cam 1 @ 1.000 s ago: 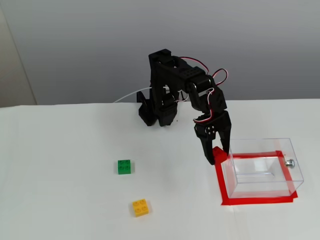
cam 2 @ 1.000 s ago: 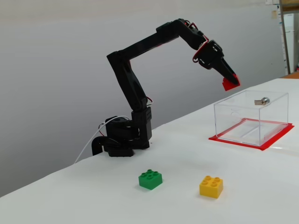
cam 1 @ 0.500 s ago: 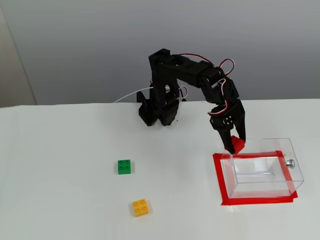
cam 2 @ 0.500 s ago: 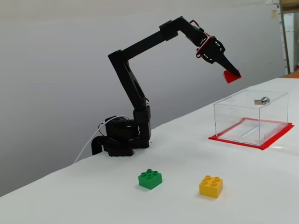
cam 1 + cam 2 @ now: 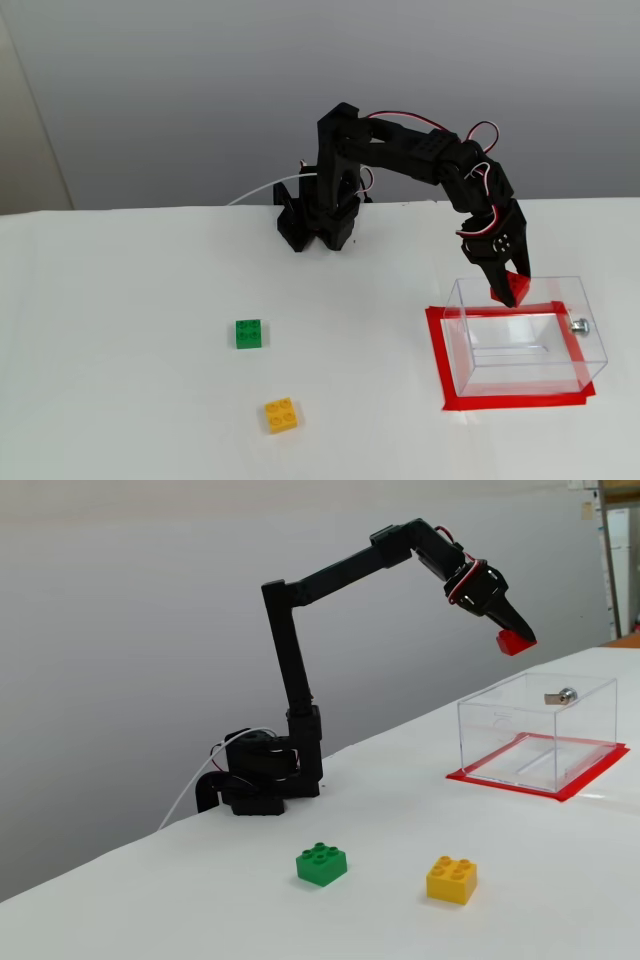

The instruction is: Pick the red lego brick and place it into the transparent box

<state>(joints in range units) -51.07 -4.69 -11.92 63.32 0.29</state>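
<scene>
My gripper point(image 5: 508, 290) is shut on the red lego brick point(image 5: 517, 286) and holds it in the air above the far edge of the transparent box point(image 5: 520, 335). In the other fixed view the gripper point(image 5: 512, 637) points down with the red brick point(image 5: 515, 642) at its tip, well above the box point(image 5: 540, 725). The box stands open-topped on a red tape rectangle point(image 5: 445, 375) and looks empty. A small silver knob point(image 5: 579, 325) sits on its right wall.
A green brick point(image 5: 248, 333) and a yellow brick point(image 5: 281, 414) lie on the white table, left of the box. The arm's base point(image 5: 318, 222) stands at the back of the table.
</scene>
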